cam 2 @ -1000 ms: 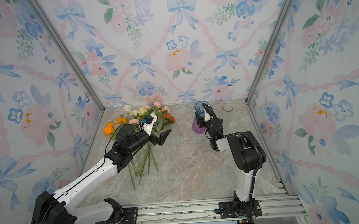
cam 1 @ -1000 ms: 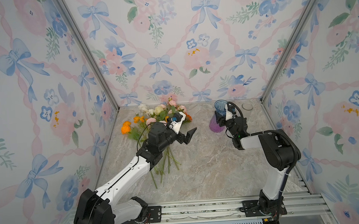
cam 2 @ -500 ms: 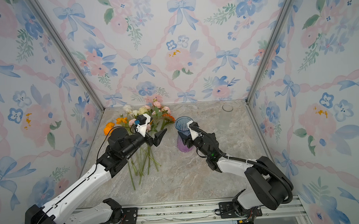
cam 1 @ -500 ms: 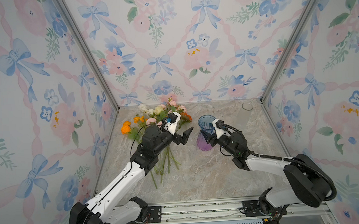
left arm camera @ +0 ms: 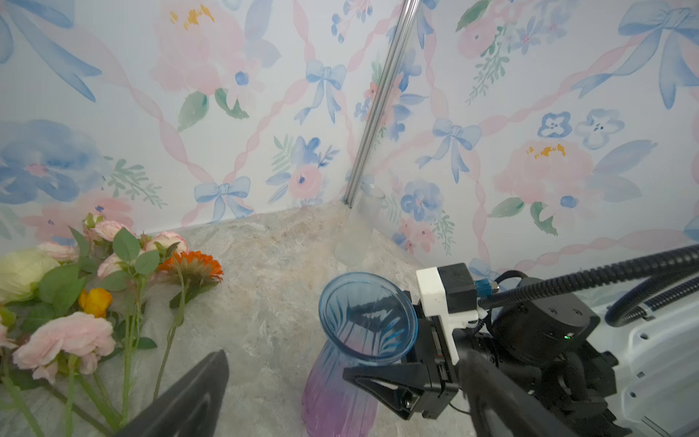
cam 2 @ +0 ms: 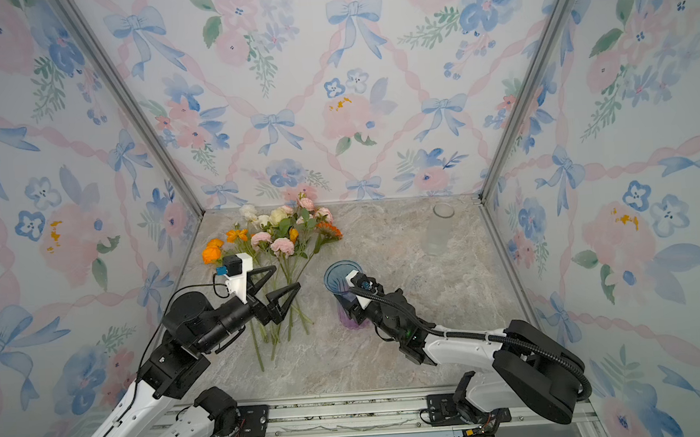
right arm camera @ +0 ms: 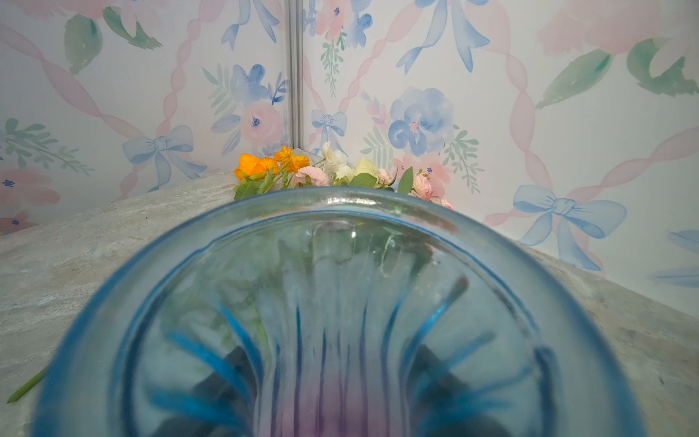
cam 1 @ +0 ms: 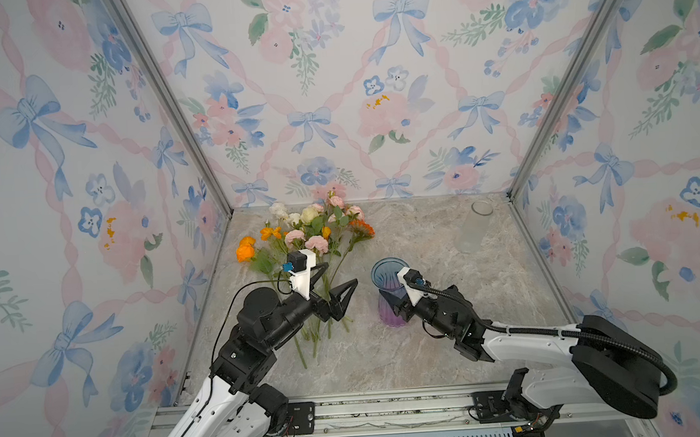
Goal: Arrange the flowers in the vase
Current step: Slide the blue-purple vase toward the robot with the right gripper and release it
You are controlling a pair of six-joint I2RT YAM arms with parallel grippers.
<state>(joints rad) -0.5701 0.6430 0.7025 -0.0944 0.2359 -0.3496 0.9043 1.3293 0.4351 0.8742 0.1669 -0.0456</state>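
Twelve or so artificial flowers [cam 1: 312, 238] lie in a loose fan at the far left of the marbled desk [cam 1: 432, 360]. Their blooms point toward the back wall and their green stems trail toward the robot. None is in a vase yet.

The blue-to-purple glass vase [cam 1: 388, 313] stands just right of the stems, near the middle of the desk, mouth up and empty. The right jaws are clenched on its narrow neck below the flared lip. The left wrist view shows one black finger [left arm camera: 386, 378] laid across the glass there. Whether the base rests on the desk or hangs just clear of it, I cannot tell.

The left jaws are spread wide and grasp nothing. They hover above the crossing stems, tips aimed toward the vase. A second vase of frosted clear glass [cam 1: 474, 228] stands well apart in the far right corner.

The flowers should be light, with soft petals that crush easily and thin stems that probably spring a little. The stems overlap, so lifting one may drag its neighbours. The best hold looks like bare stem below the leaves, about mid-length, leaving the cut end free to enter the mouth.

The vase is the opposite: hard, smooth, likely slippery and breakable. The neck grip suits it, since the lip above should stop it sliding through.
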